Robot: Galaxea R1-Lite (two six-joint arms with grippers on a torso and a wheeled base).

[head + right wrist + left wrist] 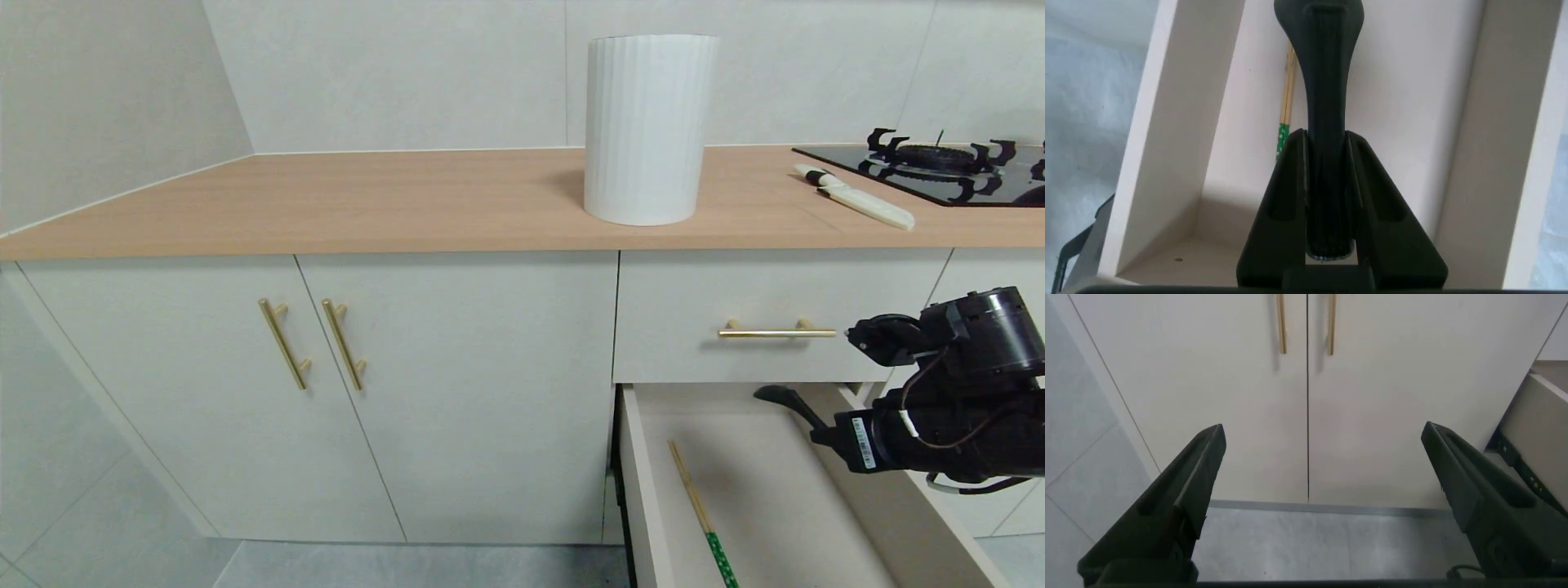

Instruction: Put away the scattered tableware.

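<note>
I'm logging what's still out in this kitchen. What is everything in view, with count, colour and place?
canister: one, white, upright on the wooden counter
knife: one, cream, lying on the counter beside the stove
stove: one, black, at the counter's right end
cabinet doors: two, off-white, gold-handled, under the counter
closed drawer: one, off-white, above the open drawer
open drawer: one, off-white, lower right
chopsticks: seemingly a pair, wooden with green ends, in the open drawer
utensil: one, black, over the open drawer
right hand: shut on the utensil
left hand: open, facing the cabinet doors
</note>
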